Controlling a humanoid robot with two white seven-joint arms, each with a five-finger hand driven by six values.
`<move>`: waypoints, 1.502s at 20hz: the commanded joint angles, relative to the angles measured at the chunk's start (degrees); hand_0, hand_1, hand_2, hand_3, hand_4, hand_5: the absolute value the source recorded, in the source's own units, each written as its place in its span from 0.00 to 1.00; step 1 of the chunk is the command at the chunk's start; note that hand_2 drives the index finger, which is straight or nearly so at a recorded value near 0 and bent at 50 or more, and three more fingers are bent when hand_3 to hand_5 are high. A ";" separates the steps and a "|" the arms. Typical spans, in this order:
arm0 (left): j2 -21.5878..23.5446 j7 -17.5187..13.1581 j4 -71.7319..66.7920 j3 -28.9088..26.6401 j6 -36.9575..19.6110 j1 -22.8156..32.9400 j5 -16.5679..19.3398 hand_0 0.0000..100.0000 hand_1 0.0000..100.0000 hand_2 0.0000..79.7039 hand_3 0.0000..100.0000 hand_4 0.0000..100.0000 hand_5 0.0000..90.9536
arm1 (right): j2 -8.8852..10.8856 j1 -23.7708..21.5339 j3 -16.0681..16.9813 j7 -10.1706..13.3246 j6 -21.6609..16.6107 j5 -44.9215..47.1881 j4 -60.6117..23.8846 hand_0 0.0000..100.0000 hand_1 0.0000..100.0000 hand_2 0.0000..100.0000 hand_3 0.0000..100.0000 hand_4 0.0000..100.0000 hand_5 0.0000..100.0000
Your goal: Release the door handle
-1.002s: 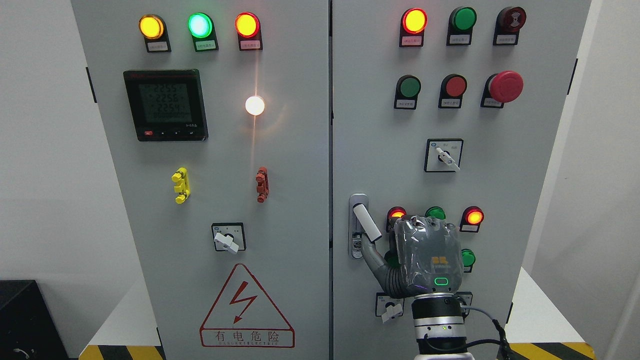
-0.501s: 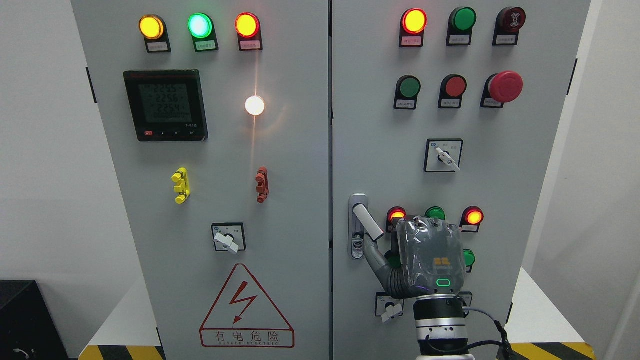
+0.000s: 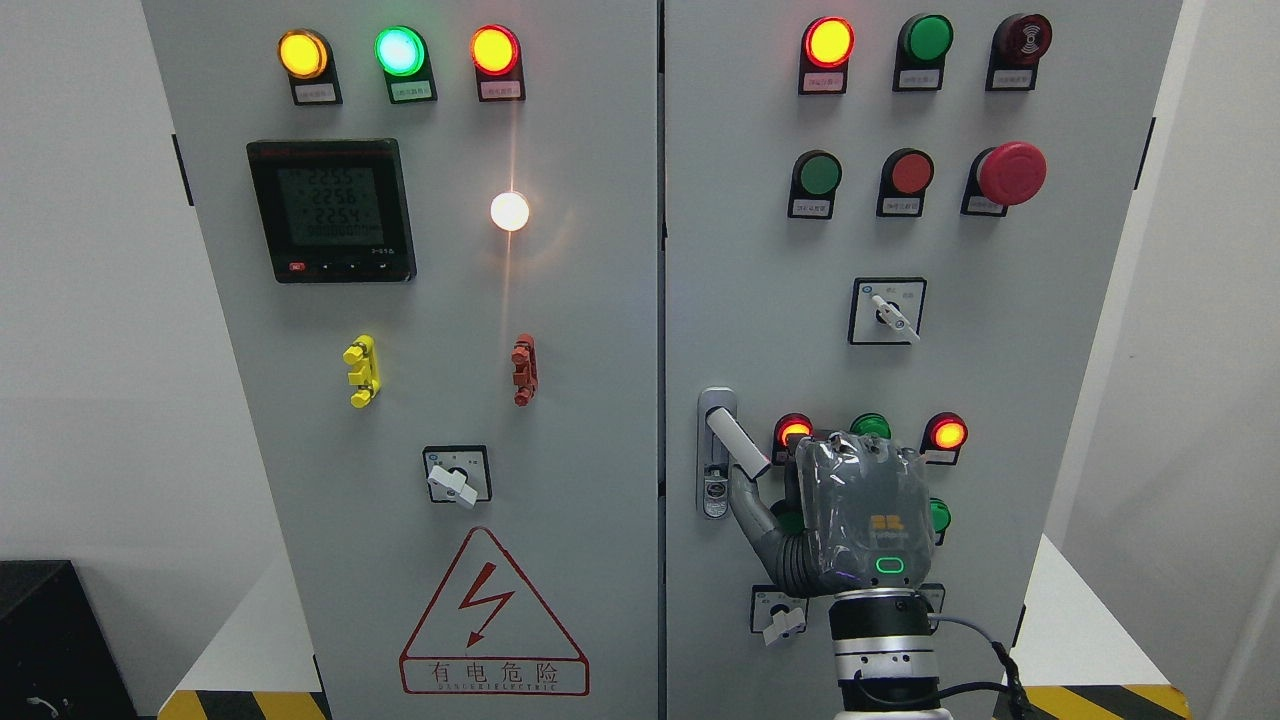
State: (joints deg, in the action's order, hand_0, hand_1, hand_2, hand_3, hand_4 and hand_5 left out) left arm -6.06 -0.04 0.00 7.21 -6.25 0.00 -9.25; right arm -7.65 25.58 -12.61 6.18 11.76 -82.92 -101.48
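Note:
The door handle (image 3: 738, 443) is a white lever on the right cabinet door (image 3: 760, 250), swung out of its silver lock plate (image 3: 714, 490) and tilted down to the right. My right hand (image 3: 766, 482) comes up from the bottom edge with its grey back facing me. Its thumb (image 3: 748, 500) lies under the lever's lower end, and a dark finger stands just right of that end. The hand is shut on the lever's tip. The other fingers are hidden behind the palm. The left arm does not show.
Lit indicator lamps (image 3: 948, 434) and a green button (image 3: 870, 426) sit right behind the hand. A rotary switch (image 3: 782, 622) is left of the wrist and another one (image 3: 888, 312) above. The left door (image 3: 450, 300) carries a meter, lamps and a warning triangle.
My right hand has drifted slightly to the right, and the lever's lower end has swung a little right with it.

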 commanded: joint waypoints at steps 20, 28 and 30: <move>0.00 0.04 -1.67 0.00 0.01 -1.49 0.03 0.12 0.56 0.00 0.00 0.00 0.00 | 0.00 0.09 0.75 -0.38 0.02 0.21 -1.01 0.50 0.36 0.89 1.00 1.00 1.00; 0.00 0.04 -1.67 0.00 0.01 -1.49 0.03 0.12 0.56 0.00 0.00 0.00 0.00 | 0.00 0.17 1.36 -0.47 0.02 0.21 -1.01 0.49 0.37 0.89 1.00 1.00 1.00; 0.00 0.04 -1.67 0.00 0.01 -1.49 0.03 0.12 0.56 0.00 0.00 0.00 0.00 | 0.00 0.26 1.63 -0.47 0.02 0.21 -1.01 0.49 0.37 0.89 1.00 1.00 1.00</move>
State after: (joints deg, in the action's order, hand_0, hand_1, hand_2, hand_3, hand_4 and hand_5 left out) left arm -6.06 -0.05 0.00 7.21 -6.25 0.00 -9.24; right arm -7.66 25.74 -11.75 5.76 11.75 -82.71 -102.38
